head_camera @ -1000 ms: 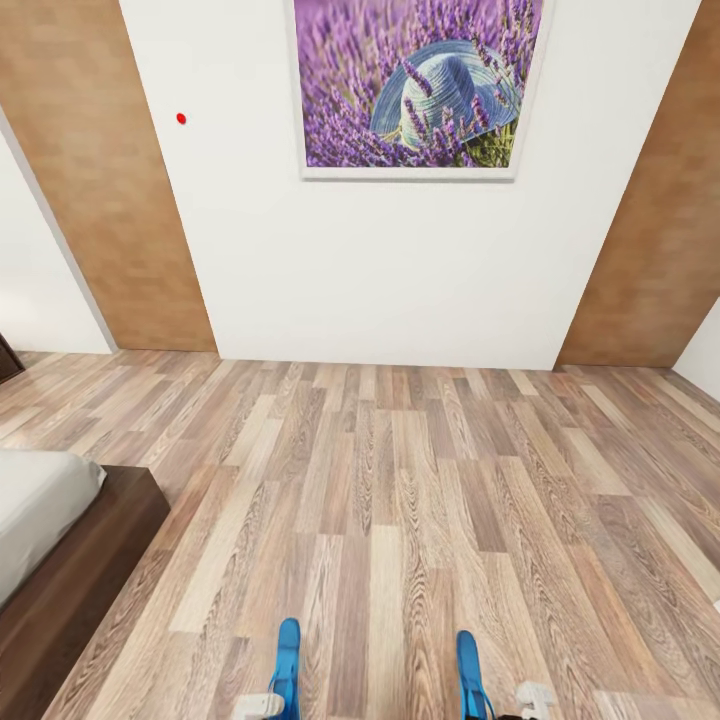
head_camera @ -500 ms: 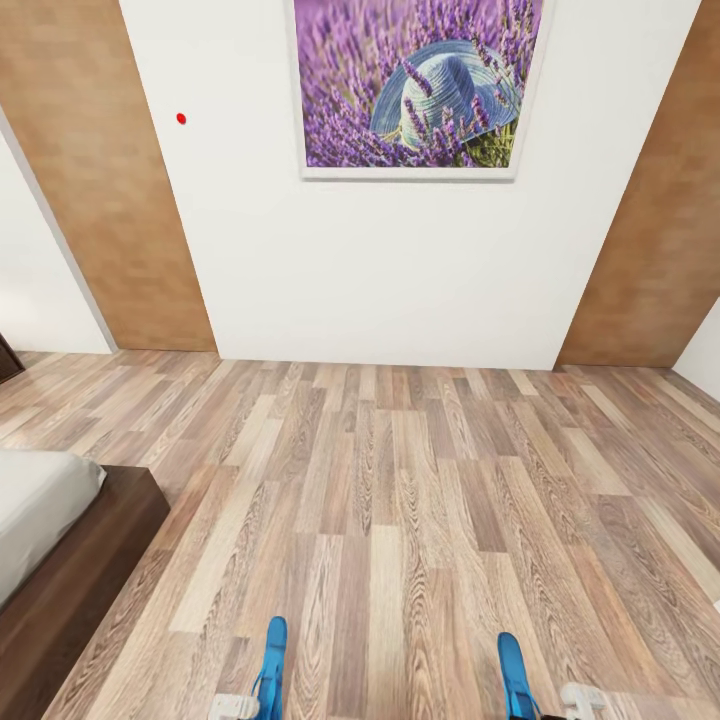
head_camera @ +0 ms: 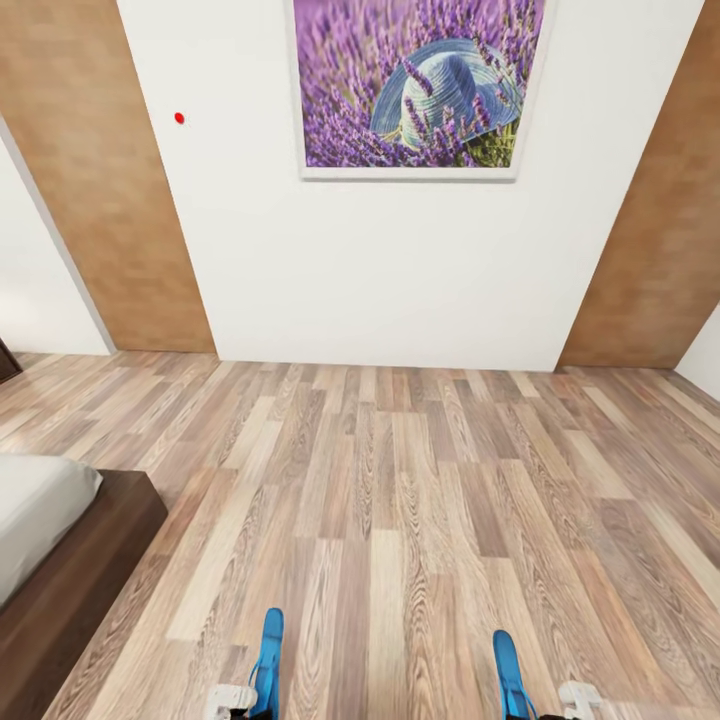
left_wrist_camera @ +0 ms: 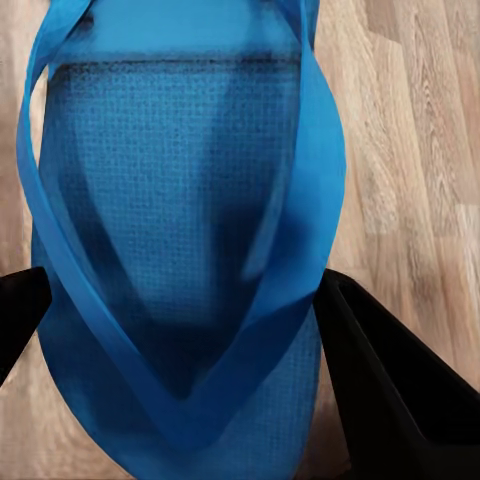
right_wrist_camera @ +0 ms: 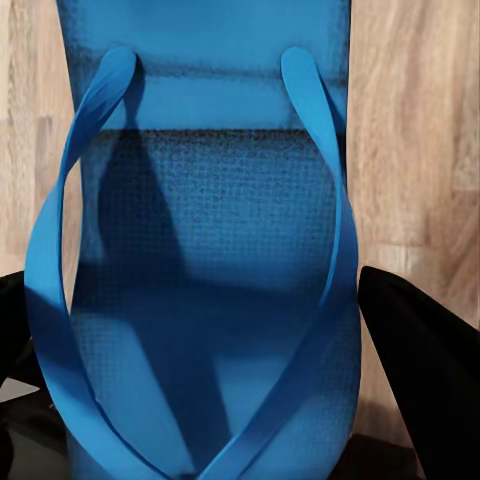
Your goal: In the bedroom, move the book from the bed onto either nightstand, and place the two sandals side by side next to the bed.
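Observation:
Each arm holds one of the two bright blue sandals upright over the wood floor, at the bottom of the head view. My left gripper (left_wrist_camera: 185,290) is shut on the left sandal (head_camera: 268,660), its black fingers (left_wrist_camera: 390,380) pressing the sole's two edges. Likewise my right gripper (right_wrist_camera: 195,285) is shut on the right sandal (head_camera: 507,668), with a finger (right_wrist_camera: 425,370) on either side. The two sandals hang well apart. A corner of the bed (head_camera: 95,570), grey mattress on a dark brown frame, lies at lower left. The book is out of view.
Open wood-plank floor (head_camera: 400,480) stretches ahead to a white wall with a lavender picture (head_camera: 415,85) between two wood panels. A dark brown furniture corner (head_camera: 5,362) peeks in at the left edge; I cannot tell whether it is the nightstand.
Both sandals have moved outward, away from each other, in the head view. The view itself has shifted only a little.

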You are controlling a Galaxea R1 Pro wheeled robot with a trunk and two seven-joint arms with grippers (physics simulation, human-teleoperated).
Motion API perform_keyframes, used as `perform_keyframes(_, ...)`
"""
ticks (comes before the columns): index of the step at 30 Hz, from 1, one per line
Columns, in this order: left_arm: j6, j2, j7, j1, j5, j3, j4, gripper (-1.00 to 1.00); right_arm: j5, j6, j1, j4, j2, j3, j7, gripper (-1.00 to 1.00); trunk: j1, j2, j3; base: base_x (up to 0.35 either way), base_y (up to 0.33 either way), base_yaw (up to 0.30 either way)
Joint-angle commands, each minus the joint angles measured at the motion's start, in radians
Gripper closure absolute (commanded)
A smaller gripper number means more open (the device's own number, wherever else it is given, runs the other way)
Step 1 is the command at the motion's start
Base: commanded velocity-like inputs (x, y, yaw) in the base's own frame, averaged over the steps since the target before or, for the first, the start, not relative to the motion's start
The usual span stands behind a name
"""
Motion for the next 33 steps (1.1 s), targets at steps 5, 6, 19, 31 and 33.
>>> perform_keyframes(5,-0.003,-0.001,0.015,-0.001,0.0,0.002,-0.002,1.0,0.007,0.005,0.0,-0.001,0.002,-0.009,0.004,1.0,0.0,0.0,-0.001,0.295,0.0,0.0)
perform_keyframes(6,-0.003,-0.001,0.016,-0.001,0.0,0.002,-0.002,1.0,0.007,0.006,0.0,-0.001,0.002,-0.008,0.004,1.0,0.0,0.0,-0.001,0.32,0.0,0.0)
perform_keyframes(19,-0.003,-0.002,0.017,-0.001,0.0,0.002,-0.002,1.0,0.007,0.006,0.0,-0.001,0.002,-0.009,0.004,1.0,0.0,0.0,-0.001,0.327,0.0,0.0)
perform_keyframes(31,-0.003,-0.003,0.017,-0.001,0.0,0.001,-0.002,1.0,0.007,0.006,0.0,-0.001,0.002,-0.008,0.004,1.0,0.0,0.0,-0.001,0.328,0.0,0.0)
perform_keyframes(33,-0.003,-0.004,0.017,-0.001,0.0,0.001,-0.002,1.0,0.007,0.006,0.0,-0.001,0.002,-0.008,0.004,1.0,0.0,0.0,-0.001,0.328,0.0,0.0)
